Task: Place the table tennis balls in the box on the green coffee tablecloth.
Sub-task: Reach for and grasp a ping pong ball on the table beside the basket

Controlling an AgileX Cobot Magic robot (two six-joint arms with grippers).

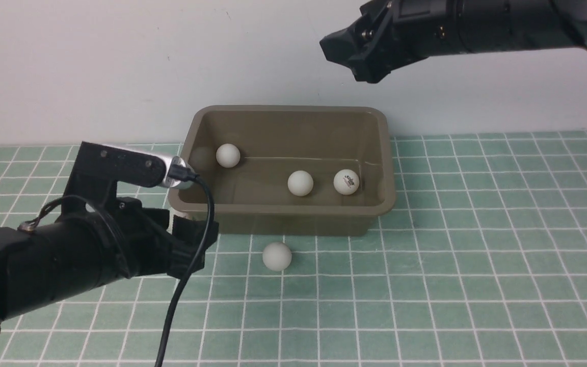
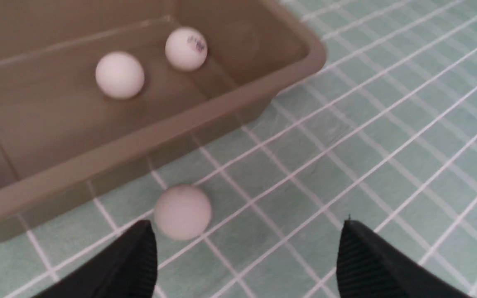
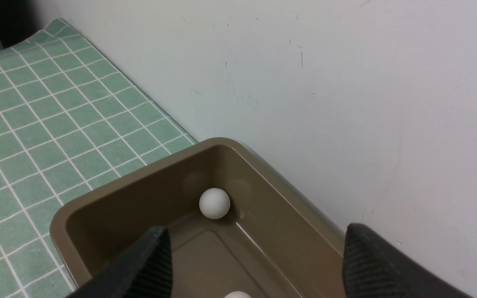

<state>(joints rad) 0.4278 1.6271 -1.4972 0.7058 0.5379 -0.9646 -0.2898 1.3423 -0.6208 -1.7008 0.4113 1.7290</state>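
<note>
Since the cloth (image 1: 477,255) lies flat and smooth all round the box (image 1: 298,221), anything round on it will probably roll at a light touch, and that governs the step in hand: picking up the one ball left outside.

The box stands on the cloth with its back to the wall. Three balls rest on its floor: one at the far left corner (image 1: 228,155), one near the middle (image 1: 300,183), and one with a dark logo (image 1: 346,182) just right of that, close to the right wall. Plenty of floor is free, so a drop anywhere inside should do.

The left gripper (image 1: 189,244) sits low by the box's front left corner, jaws spread wide and holding nothing. The right gripper (image 1: 347,61) hangs high over the box's far right corner, also parted and empty; its wrist view looks down into the box.

The loose ball (image 1: 276,256) lies on the cloth just in front of the box's front wall, not touching it. In the left wrist view it (image 2: 182,212) lies close to one finger (image 2: 139,256), well off the middle of the gap. I would centre the jaws over the ball first, come straight down so neither finger knocks it toward the box, close gently, then lift clear of the rim before letting go.
</note>
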